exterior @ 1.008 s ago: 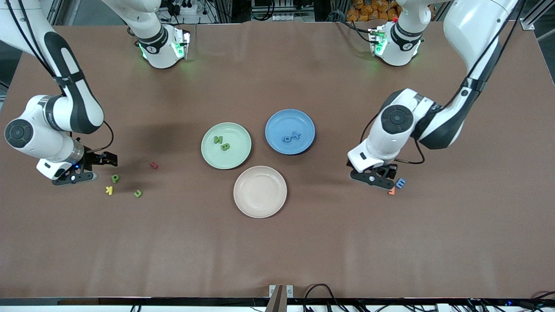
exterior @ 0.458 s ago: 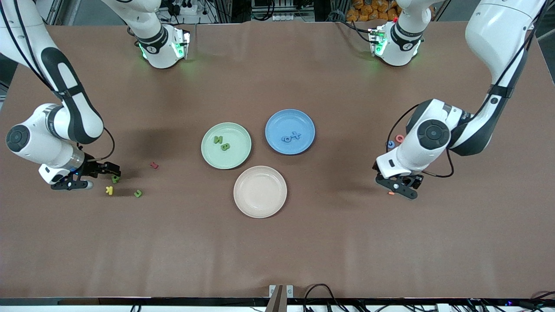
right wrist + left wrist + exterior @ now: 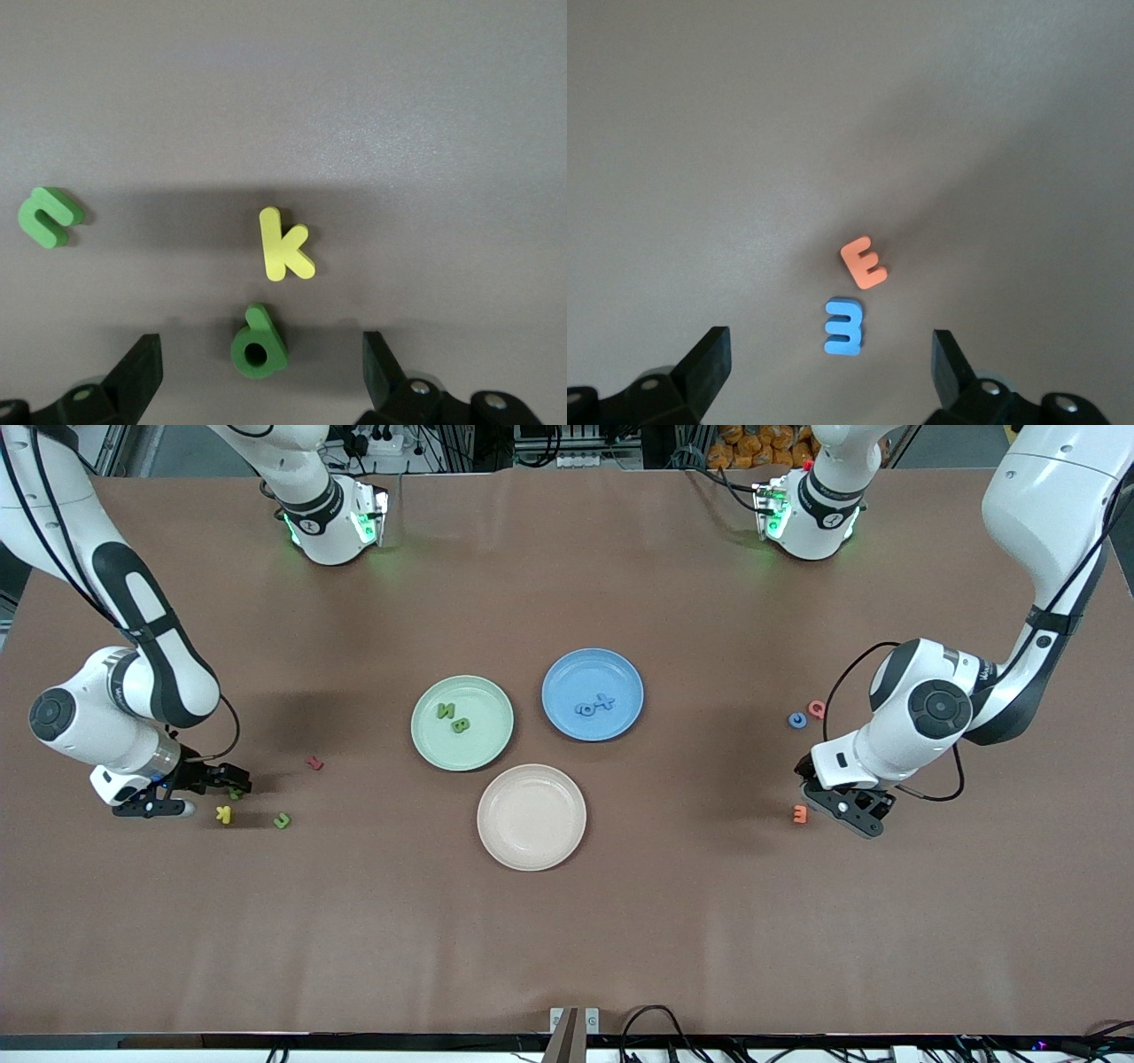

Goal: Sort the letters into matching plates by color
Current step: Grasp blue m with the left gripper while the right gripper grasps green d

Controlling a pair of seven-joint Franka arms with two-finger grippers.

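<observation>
The pale green plate (image 3: 483, 751) holds two green letters (image 3: 452, 717). The blue plate (image 3: 567, 673) holds two blue letters (image 3: 595, 705). The beige-pink plate (image 3: 531, 816) is bare. My right gripper (image 3: 205, 793) is open and low over a green letter P (image 3: 259, 343), which lies between its fingers (image 3: 142, 363). A yellow k (image 3: 283, 243) and a green J (image 3: 49, 215) lie close by. My left gripper (image 3: 842, 802) is open over a blue m (image 3: 843, 327), which it hides in the front view. An orange E (image 3: 864, 262) lies beside the blue m.
A small red letter (image 3: 314, 763) lies between the right gripper and the green plate. A blue ring letter (image 3: 797, 720) and a pink ring letter (image 3: 816, 708) lie farther from the front camera than the orange E (image 3: 800, 813).
My left gripper has moved toward the left arm's end of the table, covering the blue m and uncovering two ring letters. My right gripper has come down over the green P.
</observation>
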